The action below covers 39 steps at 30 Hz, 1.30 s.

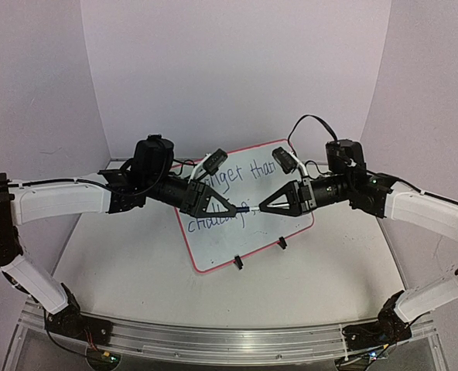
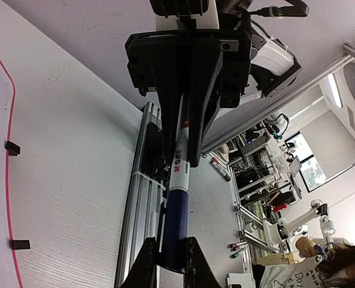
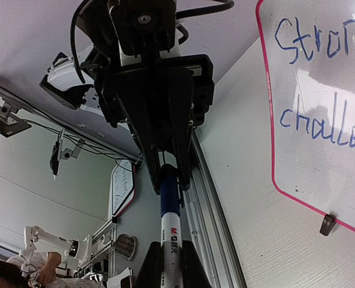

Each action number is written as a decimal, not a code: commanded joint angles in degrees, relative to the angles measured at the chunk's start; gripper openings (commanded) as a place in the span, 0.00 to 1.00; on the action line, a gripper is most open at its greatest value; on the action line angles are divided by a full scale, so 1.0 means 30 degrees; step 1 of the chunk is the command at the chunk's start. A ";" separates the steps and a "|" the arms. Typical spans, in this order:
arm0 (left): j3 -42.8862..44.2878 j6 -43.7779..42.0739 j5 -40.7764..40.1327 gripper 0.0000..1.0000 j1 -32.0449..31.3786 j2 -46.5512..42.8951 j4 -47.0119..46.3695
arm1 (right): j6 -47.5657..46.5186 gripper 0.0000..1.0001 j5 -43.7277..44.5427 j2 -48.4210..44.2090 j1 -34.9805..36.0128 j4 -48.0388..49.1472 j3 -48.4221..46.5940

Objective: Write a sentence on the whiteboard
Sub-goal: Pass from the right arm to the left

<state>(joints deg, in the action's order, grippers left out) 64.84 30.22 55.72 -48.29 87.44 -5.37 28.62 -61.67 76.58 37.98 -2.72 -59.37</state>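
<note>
Left gripper point(image 1: 233, 209) pinched the marker point(image 1: 247, 208) by its blue end, right gripper point(image 1: 261, 207) clamped its white barrel (both above the whiteboard point(image 1: 244, 241))

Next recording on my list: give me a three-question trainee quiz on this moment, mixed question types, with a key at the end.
1. True or false: the marker lies flat on the whiteboard.
2. Which tool grips the marker's blue end? A) left tool B) right tool C) neither
3. Fill in: the lettering on the whiteboard is written in ____ ink.
Key: 1 false, both tools hold it off the surface between them; 2 A; 3 blue.
</note>
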 commanded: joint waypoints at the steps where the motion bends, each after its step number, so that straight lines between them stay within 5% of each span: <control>1: 0.1459 -0.0075 0.0194 0.00 -0.0484 0.0238 -0.1170 | -0.0332 0.00 0.0510 0.0776 0.0822 0.0761 -0.0938; 20: 0.1735 -0.1172 -0.0536 0.00 -0.0661 -0.0135 -0.0166 | -0.0775 0.00 0.2724 0.1067 0.1551 0.0761 -0.1402; 25: 0.1683 -0.2022 -0.1446 0.00 -0.0021 -0.1120 0.1053 | -0.1790 0.26 0.7119 -0.0385 0.1145 -0.0892 -0.0989; 30: 0.1913 -0.3061 -0.2362 0.00 0.0606 -0.2085 0.2887 | -0.1501 0.69 1.0964 -0.2224 -0.0229 -0.2037 -0.0546; 36: 0.2567 -0.3531 -0.4234 0.00 0.1679 -0.3181 0.3824 | -0.1675 0.95 1.5006 -0.4243 -0.1174 -0.2650 -0.0732; 39: 0.3206 -0.3903 -0.6581 0.00 0.3032 -0.3811 0.4743 | -0.2341 0.98 1.6705 -0.4485 -0.1792 -0.3426 -0.1290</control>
<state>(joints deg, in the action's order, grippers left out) 69.52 21.26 44.73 -43.42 80.51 6.17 23.90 -22.57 64.58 34.30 -10.39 -61.01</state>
